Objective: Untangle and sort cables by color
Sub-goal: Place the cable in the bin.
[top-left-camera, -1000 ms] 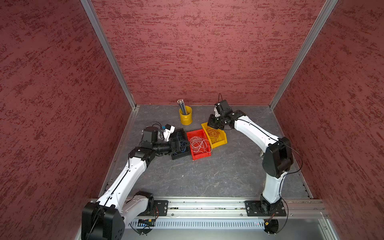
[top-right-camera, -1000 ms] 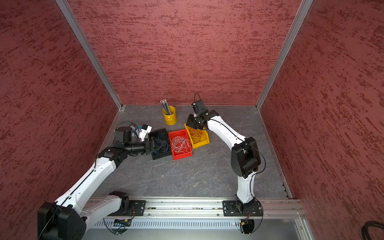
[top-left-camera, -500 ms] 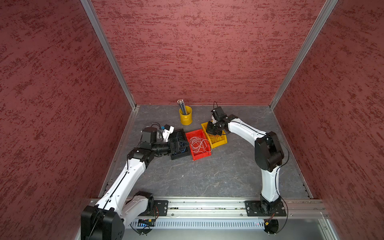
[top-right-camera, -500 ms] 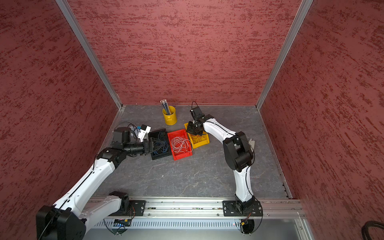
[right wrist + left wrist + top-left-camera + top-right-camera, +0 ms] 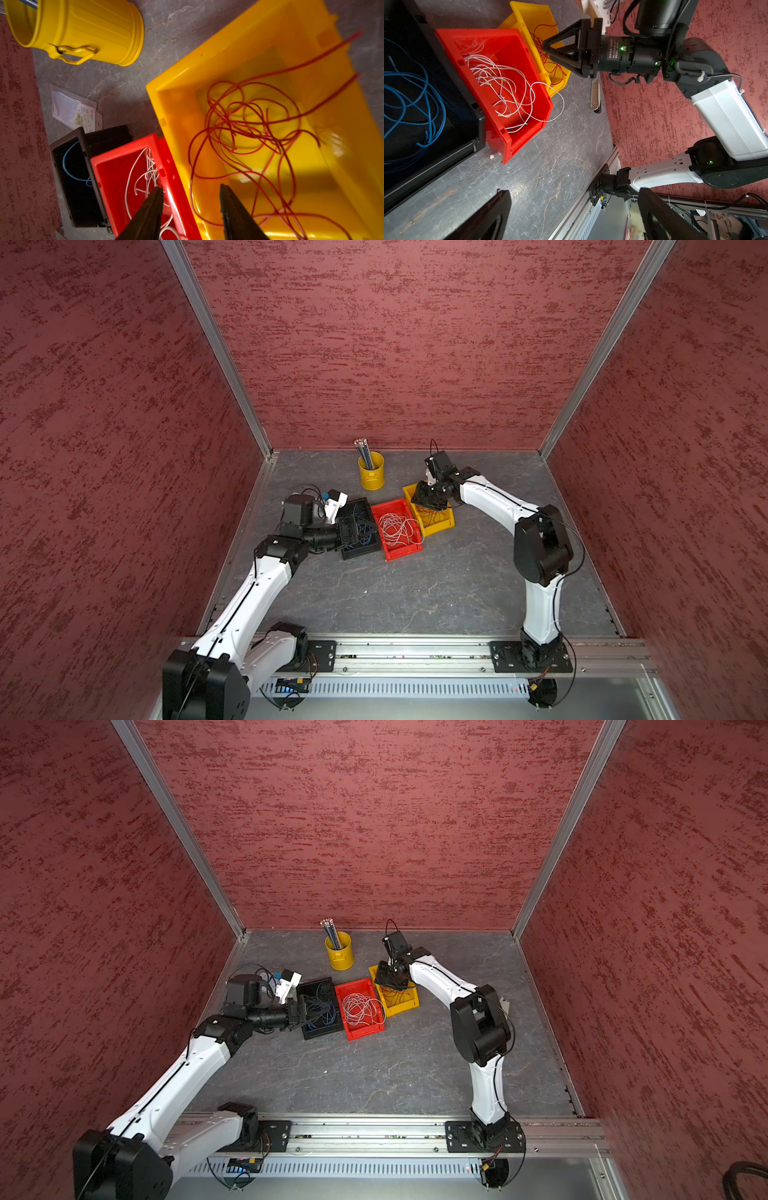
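Evidently the sorting is close to done, since each colour sits in its own tray. Thin, looping blue cables (image 5: 415, 93) lie coiled in the black rectangular plastic bin (image 5: 479, 124). Whitish-grey cables (image 5: 500, 83) fill the red plastic bin (image 5: 510, 145) beside it, and red cables (image 5: 249, 128) are heaped in the yellow plastic bin (image 5: 228, 52). The three bins touch in a row, so a strand travels little between them.

The right gripper (image 5: 190, 187) hangs over the yellow bin with its fingers partly spread and no strand pinched between them, a pose that fits dropping a red wire there. The left gripper (image 5: 572, 190) hovers at the black bin's edge, fingers spread as wide as they go and holding nothing, probably placed to tidy the blue coil.

One whitish loop (image 5: 563, 97) spills over the red bin's wall toward the yellow bin; I judge it needs tucking in. A yellow metal cup (image 5: 371, 472) of grey pencils stands behind, out of the way.
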Action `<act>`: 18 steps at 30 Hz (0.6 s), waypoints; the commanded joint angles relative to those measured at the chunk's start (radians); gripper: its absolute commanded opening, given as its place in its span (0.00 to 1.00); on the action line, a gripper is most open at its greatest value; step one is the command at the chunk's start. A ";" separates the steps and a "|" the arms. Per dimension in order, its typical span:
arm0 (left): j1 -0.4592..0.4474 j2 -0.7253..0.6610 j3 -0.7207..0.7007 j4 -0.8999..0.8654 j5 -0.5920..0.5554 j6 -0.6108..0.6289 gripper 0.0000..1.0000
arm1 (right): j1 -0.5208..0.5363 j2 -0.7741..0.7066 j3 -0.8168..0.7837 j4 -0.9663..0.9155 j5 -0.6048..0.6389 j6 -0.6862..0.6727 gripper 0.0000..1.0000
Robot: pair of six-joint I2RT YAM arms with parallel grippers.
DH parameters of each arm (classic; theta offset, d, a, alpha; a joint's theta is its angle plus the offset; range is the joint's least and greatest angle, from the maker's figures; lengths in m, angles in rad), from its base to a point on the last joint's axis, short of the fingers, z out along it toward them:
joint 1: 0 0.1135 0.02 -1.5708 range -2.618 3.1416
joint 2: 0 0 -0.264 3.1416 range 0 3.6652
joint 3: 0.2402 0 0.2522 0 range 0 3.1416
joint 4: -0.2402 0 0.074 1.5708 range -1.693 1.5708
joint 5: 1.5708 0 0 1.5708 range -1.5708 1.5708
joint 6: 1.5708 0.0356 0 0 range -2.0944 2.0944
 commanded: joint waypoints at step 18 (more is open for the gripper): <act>0.015 -0.017 0.011 -0.007 0.007 0.022 1.00 | -0.028 0.035 -0.033 -0.022 0.060 -0.008 0.00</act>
